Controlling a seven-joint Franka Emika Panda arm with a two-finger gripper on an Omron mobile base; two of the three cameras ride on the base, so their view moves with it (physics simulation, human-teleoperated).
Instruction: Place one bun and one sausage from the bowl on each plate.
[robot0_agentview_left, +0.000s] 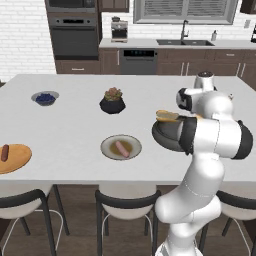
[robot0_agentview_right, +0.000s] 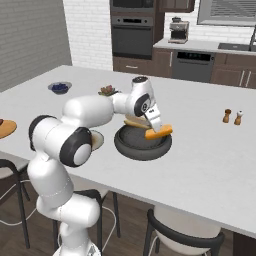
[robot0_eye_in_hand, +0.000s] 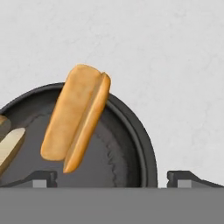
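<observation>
From left on the white island counter (robot0_agentview_left: 75, 125): the orange-brown wood plate (robot0_agentview_left: 17, 159) sits at the near left edge w/ one sausage (robot0_agentview_left: 5, 152) lying on it. Further back is a small grey bowl of blueberries (robot0_agentview_left: 45, 98), and to the right of it a black plant pot (robot0_agentview_left: 112, 104). Near the front edge, about the middle, the pale grey plate (robot0_agentview_left: 121, 147) carries another sausage (robot0_agentview_left: 120, 148); no bun on either plate. To the right of it stands the dark bowl (robot0_agentview_right: 143, 143), partly hidden by the arm in the left base view. One bun (robot0_agentview_right: 159, 132) leans on the bowl's rim on its right side, one end sticking over the edge; a second bun (robot0_agentview_right: 134, 121) lies at the back of the bowl behind the hand. The gripper (robot0_eye_in_hand: 112, 177) hangs just above the bowl, jaws spread fully wide, nothing between them; in the hand view the fingertips (robot0_eye_in_hand: 43, 178) stand at each side below the leaning bun, not touching it. Far right on the counter, well apart, are salt & pepper shakers (robot0_agentview_right: 233, 116).
</observation>
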